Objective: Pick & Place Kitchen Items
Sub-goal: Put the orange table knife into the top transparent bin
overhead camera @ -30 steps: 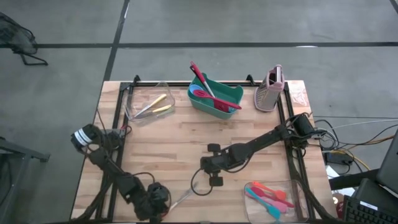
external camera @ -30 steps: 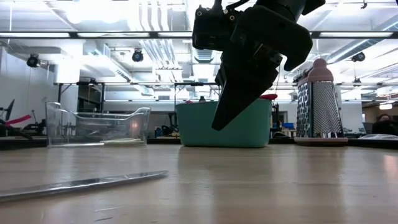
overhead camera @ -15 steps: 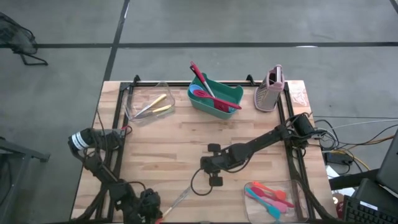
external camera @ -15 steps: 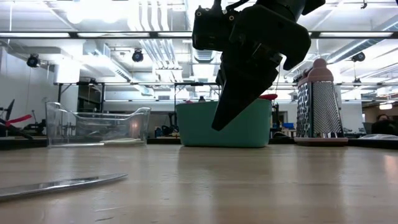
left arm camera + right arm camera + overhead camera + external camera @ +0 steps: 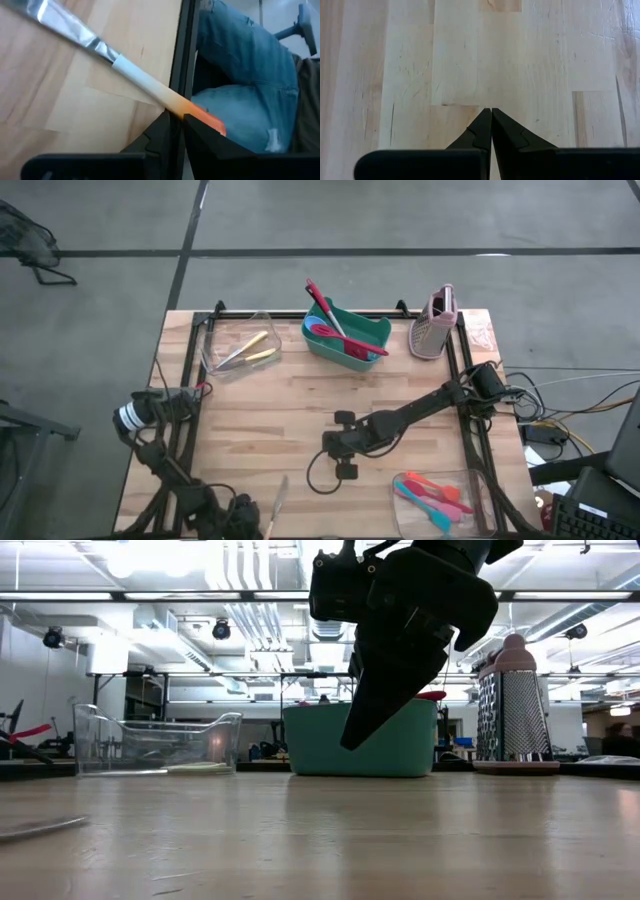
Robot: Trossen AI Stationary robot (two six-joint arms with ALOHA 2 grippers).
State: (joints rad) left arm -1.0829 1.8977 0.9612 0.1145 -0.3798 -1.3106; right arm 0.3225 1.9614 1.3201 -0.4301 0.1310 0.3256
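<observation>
My left gripper [image 5: 248, 518] is at the table's near edge, left of the middle, shut on a knife [image 5: 278, 502] with a metal blade [image 5: 65, 22] and a white-to-orange handle. The blade's tip shows low at the left of the low view [image 5: 40, 828]. My right gripper [image 5: 337, 452] is shut and empty above the middle of the table; it also shows in the low view [image 5: 352, 738] and in its own wrist view [image 5: 491, 114]. My left gripper pinches the knife's handle at its orange end [image 5: 192, 107] between its two fingers. The knife runs out ahead of the fingers, slantwise to their left, toward the table's far side. The blade lies low over the wood; whether it touches, I cannot tell.
A clear tub [image 5: 238, 345] with yellow-handled cutlery stands far left. A teal bin [image 5: 372, 330] with red and pink utensils stands far middle, a grater [image 5: 435, 325] far right. Another clear tub [image 5: 440, 492] with spatulas is near right. A person's jeans [image 5: 240, 75] show past the near edge.
My left gripper has drawn back toward the table's near edge and turned, staying shut on the knife. The knife has swung about: its blade pointed toward the right edge and now points toward the far side. In the low view the blade has slid leftward.
</observation>
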